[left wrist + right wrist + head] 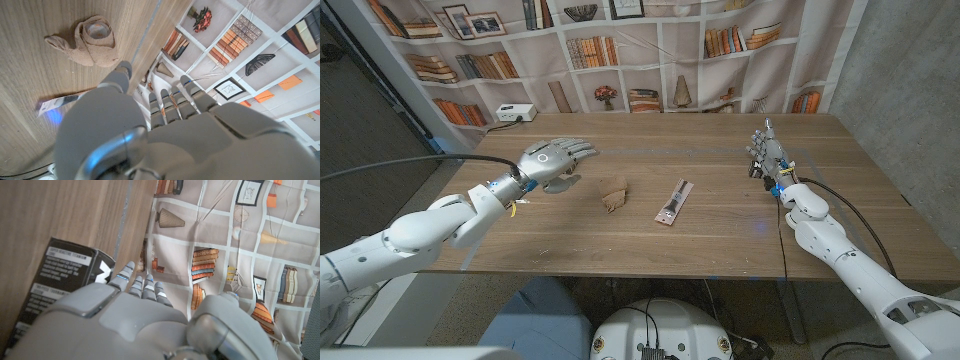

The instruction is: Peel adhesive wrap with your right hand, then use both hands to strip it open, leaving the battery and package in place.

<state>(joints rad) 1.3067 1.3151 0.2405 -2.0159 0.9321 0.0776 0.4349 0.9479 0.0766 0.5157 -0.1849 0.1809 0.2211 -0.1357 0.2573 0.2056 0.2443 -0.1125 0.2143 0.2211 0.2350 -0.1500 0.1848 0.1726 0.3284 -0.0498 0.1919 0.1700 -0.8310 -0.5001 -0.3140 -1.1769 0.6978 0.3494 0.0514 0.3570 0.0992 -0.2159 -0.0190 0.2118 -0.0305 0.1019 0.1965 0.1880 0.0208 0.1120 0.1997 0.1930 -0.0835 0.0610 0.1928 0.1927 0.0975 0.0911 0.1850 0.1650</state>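
A crumpled roll of tan adhesive wrap lies on the wooden table near its middle, and it appears again in the left wrist view. Just to its right lies a long flat battery package, one end of which shows beyond my left hand. My left hand hovers left of the wrap with its fingers stretched out and apart, holding nothing. My right hand stands on its edge far to the right of the package, fingers straight, nothing in it.
A black printed box lies on the table close beside my right hand; I cannot tell whether they touch. A bookshelf-print backdrop hangs behind the table's far edge. A white power strip sits at the back left.
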